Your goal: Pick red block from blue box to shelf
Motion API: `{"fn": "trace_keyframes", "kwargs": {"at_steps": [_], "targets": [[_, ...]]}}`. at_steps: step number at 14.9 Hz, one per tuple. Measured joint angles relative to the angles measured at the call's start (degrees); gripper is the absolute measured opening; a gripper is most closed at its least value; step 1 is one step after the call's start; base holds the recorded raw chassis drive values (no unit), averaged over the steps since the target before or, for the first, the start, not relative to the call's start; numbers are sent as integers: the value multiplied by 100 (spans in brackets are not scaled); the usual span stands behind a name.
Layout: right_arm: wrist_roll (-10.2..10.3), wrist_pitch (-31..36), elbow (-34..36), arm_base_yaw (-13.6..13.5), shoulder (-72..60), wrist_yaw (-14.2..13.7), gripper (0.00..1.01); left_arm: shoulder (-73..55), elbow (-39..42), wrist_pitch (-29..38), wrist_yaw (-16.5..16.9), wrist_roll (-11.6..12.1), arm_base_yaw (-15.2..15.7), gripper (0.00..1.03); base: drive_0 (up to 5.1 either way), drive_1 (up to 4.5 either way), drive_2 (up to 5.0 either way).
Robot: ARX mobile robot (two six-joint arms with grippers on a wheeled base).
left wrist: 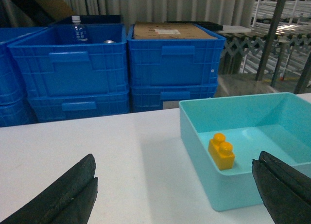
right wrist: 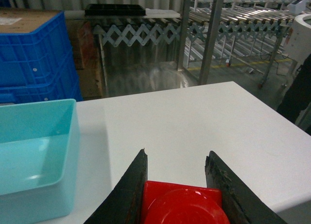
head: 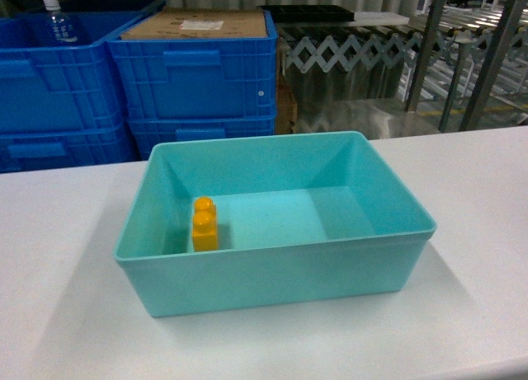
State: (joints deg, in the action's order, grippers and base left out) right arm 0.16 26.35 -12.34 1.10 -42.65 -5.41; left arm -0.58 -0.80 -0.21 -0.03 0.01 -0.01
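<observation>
At the bottom centre of the right wrist view, the right gripper (right wrist: 177, 185) pinched the red block (right wrist: 182, 204) between its two dark fingers (right wrist: 131, 195), the stud's round top showing between them. Above the fingers lay bare white table (right wrist: 184, 117), and at the left edge of that frame stood a corner of the blue box (right wrist: 48, 136), well apart from the block. So the pick looked done: the block was out of the box and in the grasp.

In the left wrist view the left gripper (left wrist: 177, 195) was spread wide and empty, its fingertips at the bottom corners, the box at lower right of the frame holding only a yellow brick (left wrist: 222, 152). The head view agreed: the yellow brick alone sat in the box's lower left, and neither arm showed there.

What remained, by my judgement, was the carry and the placing. The shelf's uprights (right wrist: 214, 34) rose in the upper middle of the right wrist view, beyond the table's far edge.
</observation>
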Motion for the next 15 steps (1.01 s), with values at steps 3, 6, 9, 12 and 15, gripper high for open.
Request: {"fn": "trace_keyframes", "kwargs": {"at_steps": [3, 6, 9, 12, 15], "targets": [[0, 4, 0, 0, 2, 0, 29, 0, 0, 2, 0, 0, 0, 98, -147, -147, -147], [0, 2, 0, 0, 2, 0, 29, 0, 0, 2, 0, 0, 0, 98, -152, -152, -152], [2, 4, 0, 0, 2, 0, 29, 0, 0, 2, 0, 0, 0, 98, -164, -164, -164], [0, 2, 0, 0, 0, 0, 29, 0, 0, 2, 0, 0, 0, 98, -154, -154, -154], [0, 2, 0, 0, 0, 0, 29, 0, 0, 2, 0, 0, 0, 98, -150, -150, -150]]}}
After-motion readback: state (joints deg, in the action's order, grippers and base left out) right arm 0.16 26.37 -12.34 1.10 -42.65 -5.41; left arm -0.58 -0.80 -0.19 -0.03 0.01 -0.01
